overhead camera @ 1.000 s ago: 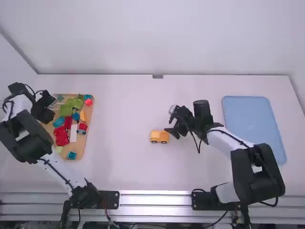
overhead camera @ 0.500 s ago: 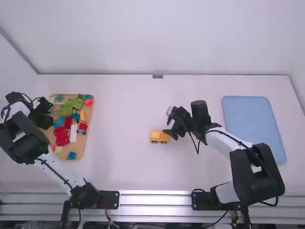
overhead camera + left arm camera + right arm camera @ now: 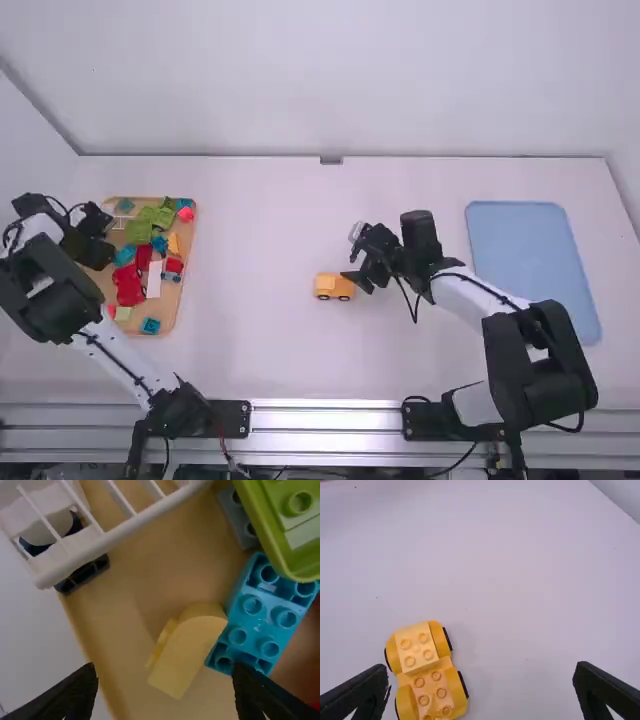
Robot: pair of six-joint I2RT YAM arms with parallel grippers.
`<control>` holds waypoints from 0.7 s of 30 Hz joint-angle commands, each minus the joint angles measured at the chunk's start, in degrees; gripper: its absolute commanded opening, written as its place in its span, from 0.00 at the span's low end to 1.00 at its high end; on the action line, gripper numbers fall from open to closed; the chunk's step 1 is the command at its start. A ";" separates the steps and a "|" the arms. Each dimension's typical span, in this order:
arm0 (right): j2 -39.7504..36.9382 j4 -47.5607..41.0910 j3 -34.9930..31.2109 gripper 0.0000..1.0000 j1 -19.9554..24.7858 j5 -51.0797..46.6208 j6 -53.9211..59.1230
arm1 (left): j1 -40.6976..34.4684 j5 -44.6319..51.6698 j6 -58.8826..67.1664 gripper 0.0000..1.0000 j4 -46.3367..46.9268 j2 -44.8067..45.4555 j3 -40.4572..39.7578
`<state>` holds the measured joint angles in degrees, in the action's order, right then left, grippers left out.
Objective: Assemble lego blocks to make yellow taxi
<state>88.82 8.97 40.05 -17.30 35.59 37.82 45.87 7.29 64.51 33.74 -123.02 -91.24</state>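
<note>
The open left gripper (image 3: 165, 674) could snag the blue brick (image 3: 264, 615) on the left-hand tray (image 3: 112, 617) — it crowds the curved yellow block (image 3: 186, 652) — while the right gripper, fingers apart, hangs near the yellow car base (image 3: 335, 287) mid-table.

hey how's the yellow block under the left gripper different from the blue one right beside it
The yellow block has a rounded end, while the blue block has squarer corners. The yellow block lies on its side, its bumps facing sideways; the blue block shows rows of round studs facing up. Both sit on the tray.
</note>
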 commanded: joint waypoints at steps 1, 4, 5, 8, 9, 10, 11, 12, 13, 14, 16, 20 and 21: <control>-0.96 -0.02 0.48 0.98 -0.39 0.35 -0.35 | 0.28 1.31 0.35 0.72 1.70 -2.54 -1.95; -0.96 0.02 0.48 0.98 -1.16 0.33 -0.33 | 0.24 0.63 -0.11 0.70 5.86 -5.44 -6.54; -0.96 0.02 0.48 0.98 -1.18 0.33 -0.33 | 0.26 0.63 -0.24 0.70 5.99 -5.53 -6.73; -0.96 0.02 0.48 0.98 -1.03 0.35 -0.35 | 0.59 0.76 -0.48 0.70 8.20 -7.13 -9.42; -0.96 0.02 0.48 0.98 -1.03 0.33 -0.33 | 0.59 0.70 -0.07 0.70 8.68 -7.32 -9.88; -0.96 0.02 0.48 0.98 -1.03 0.37 -0.35 | 0.59 0.61 0.61 0.69 9.01 -7.50 -10.14; -0.96 0.02 0.48 0.98 -1.03 0.35 -0.35 | 0.59 0.68 1.14 0.69 8.96 -7.50 -10.12; -0.96 0.02 0.48 0.98 -1.03 0.37 -0.35 | 0.59 0.59 1.36 0.69 8.63 -7.50 -10.10; -0.96 0.02 0.48 0.98 -1.03 0.35 -0.33 | 0.61 0.24 1.38 0.69 8.66 -7.50 -10.12; -0.96 0.11 0.48 0.98 -1.03 0.37 -0.35 | 1.01 -0.72 1.55 0.66 8.33 -7.54 -10.10; -0.96 0.22 0.48 0.99 -1.29 0.33 -0.35 | 1.03 -1.88 0.87 0.65 7.56 -7.98 -10.05; -0.96 0.24 0.48 0.98 -1.95 0.31 -0.31 | 1.11 -3.63 -0.13 0.61 6.78 -8.68 -10.05; -0.96 0.28 0.48 0.98 -1.92 0.33 -0.35 | 1.05 -2.93 0.09 0.65 7.30 -8.68 -10.05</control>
<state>88.79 9.21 40.05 -18.94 35.59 37.58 46.26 4.80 64.88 40.40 -130.28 -100.22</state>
